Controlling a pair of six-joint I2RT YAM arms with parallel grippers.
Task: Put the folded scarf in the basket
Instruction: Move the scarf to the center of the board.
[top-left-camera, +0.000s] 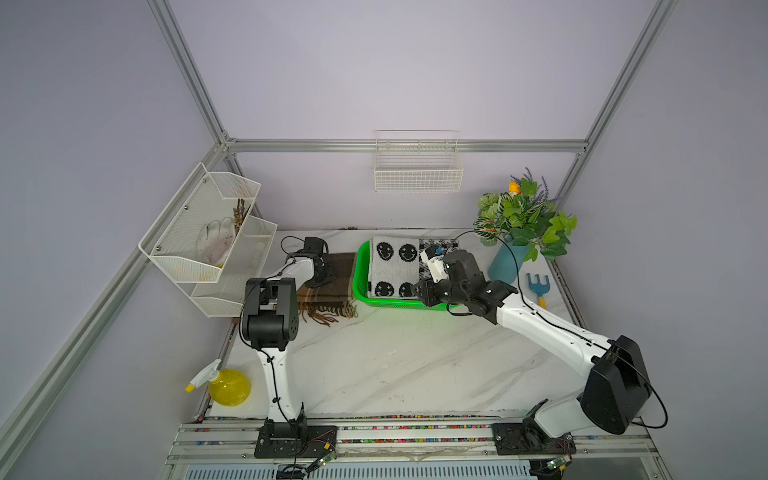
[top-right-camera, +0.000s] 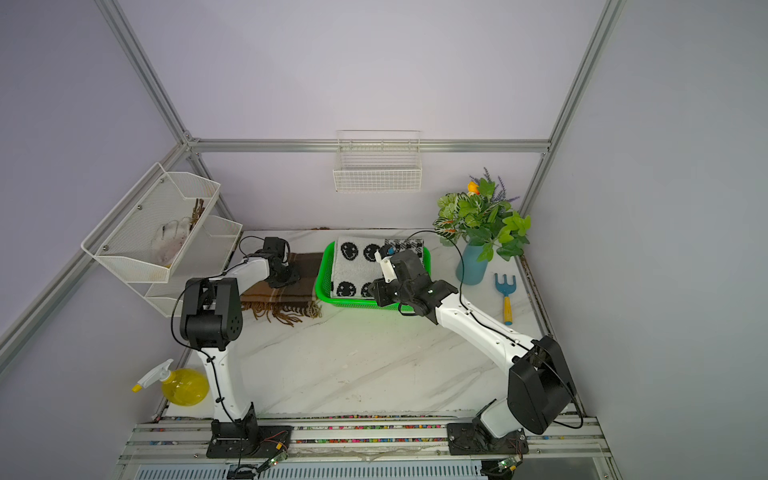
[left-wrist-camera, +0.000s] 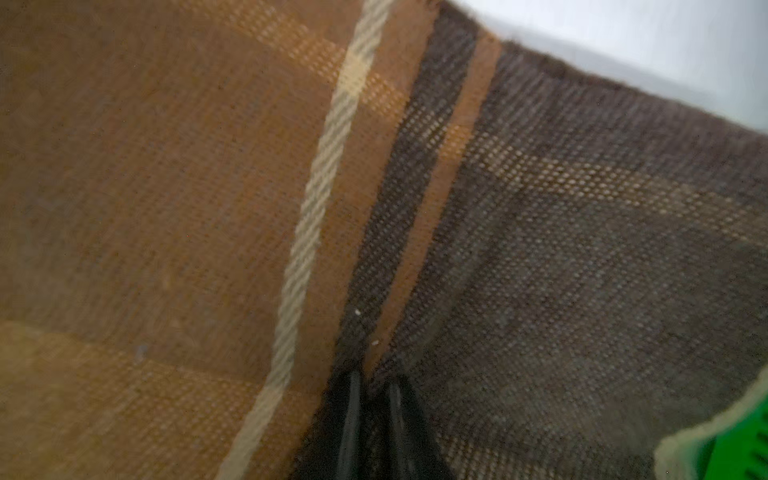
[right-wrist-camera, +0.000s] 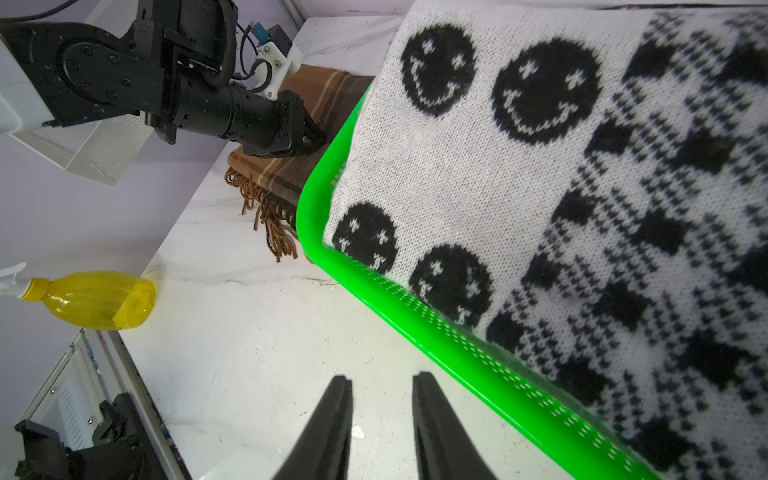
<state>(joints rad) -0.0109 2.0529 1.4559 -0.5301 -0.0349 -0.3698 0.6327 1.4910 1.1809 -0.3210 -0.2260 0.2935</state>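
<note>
A folded black-and-white smiley knit scarf (top-left-camera: 395, 268) lies in the bright green perforated plastic basket (top-left-camera: 359, 278). The left tool (left-wrist-camera: 372, 374) pinches the brown plaid scarf (top-left-camera: 336, 286); the right tool (right-wrist-camera: 382, 378) gapes empty.

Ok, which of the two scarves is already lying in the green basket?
The white knit scarf with black smiley faces; the brown plaid scarf lies outside, beside the basket.

The white marbled tabletop (top-left-camera: 395, 365) carries a green basket (top-left-camera: 360, 275) at the back, with a fringed brown plaid scarf (top-left-camera: 332, 286) just beside it on the left. To the right stand a blue vase (top-left-camera: 505, 266) of greenery and a blue hand rake (top-left-camera: 539, 286). A yellow spray bottle (top-left-camera: 228, 386) lies at the front left corner.
</note>
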